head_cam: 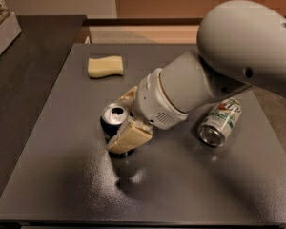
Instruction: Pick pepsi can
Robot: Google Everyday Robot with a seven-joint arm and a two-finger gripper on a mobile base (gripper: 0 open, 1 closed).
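Note:
The pepsi can (pixel 113 119), dark navy with a silver top and open pull-tab hole, stands upright on the grey table (pixel 62 175), left of centre. My gripper (pixel 120 123) reaches in from the right at the end of the large white arm (pixel 181 92). Its two tan fingers straddle the can. One finger (pixel 129 137) lies across the can's front lower side, the other (pixel 128 95) shows behind it. The fingers are closing on the can. The can's base is partly hidden by the front finger.
A silver 7up can (pixel 220 121) lies on its side to the right of the arm. A yellow sponge (pixel 105 66) lies at the back left. A darker counter (pixel 24 70) adjoins the table on the left, with a white box (pixel 0 27) at its far corner.

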